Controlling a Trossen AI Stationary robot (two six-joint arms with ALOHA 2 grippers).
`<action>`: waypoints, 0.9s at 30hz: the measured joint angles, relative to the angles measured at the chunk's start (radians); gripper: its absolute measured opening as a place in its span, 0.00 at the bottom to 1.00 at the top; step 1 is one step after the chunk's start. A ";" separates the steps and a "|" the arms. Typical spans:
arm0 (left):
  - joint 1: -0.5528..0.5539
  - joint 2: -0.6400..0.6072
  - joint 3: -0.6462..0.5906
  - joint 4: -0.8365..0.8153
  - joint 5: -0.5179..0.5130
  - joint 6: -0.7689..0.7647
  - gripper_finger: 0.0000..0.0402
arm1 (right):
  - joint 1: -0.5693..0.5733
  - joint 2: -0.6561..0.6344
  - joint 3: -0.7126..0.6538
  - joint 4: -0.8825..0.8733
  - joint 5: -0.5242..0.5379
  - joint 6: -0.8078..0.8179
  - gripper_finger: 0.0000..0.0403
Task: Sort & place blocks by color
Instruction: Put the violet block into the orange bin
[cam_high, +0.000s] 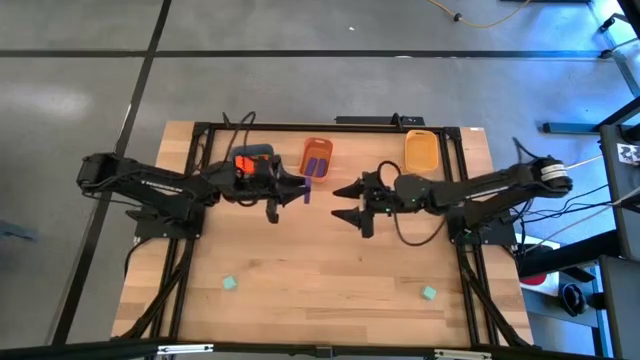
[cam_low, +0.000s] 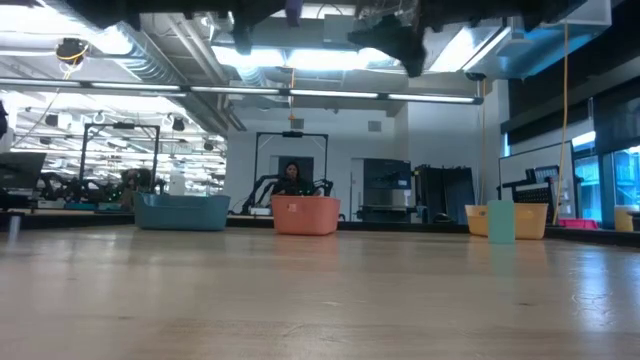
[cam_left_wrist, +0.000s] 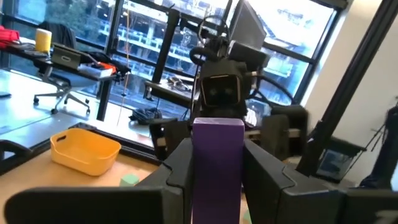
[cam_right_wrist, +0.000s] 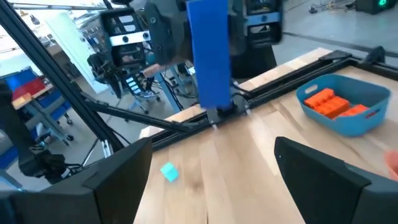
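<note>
Here the purple brick (cam_left_wrist: 217, 163) stands upright between the fingers of the left tool (cam_high: 303, 187), clenched on its sides and carried high over the table (cam_high: 320, 290), just beside the orange tray (cam_high: 317, 157) where other purple pieces already lie; that height probably keeps it clear of the tray's rim on the way in. The right tool (cam_high: 350, 203) hangs near the middle with its fingers spread wide and nothing between them, facing the left one. Orange-red bricks (cam_right_wrist: 333, 104) sit in the blue-grey tray (cam_right_wrist: 346, 103); the yellow tray (cam_high: 421, 151) looks bare. Two mint-green cubes (cam_high: 230, 283) (cam_high: 429, 293) lie well apart toward the near edge, with open wood around each, so a descent there seems unobstructed.
</note>
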 joint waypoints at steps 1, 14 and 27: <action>0.000 0.019 0.011 -0.001 0.005 0.005 0.22 | 0.000 0.025 0.013 0.011 0.000 -0.003 0.85; 0.000 0.137 0.076 0.062 0.036 0.009 0.22 | 0.000 0.164 0.146 0.019 0.000 -0.050 0.83; 0.000 0.134 0.076 0.066 0.037 0.009 0.22 | -0.001 0.164 0.146 0.026 0.011 -0.014 0.49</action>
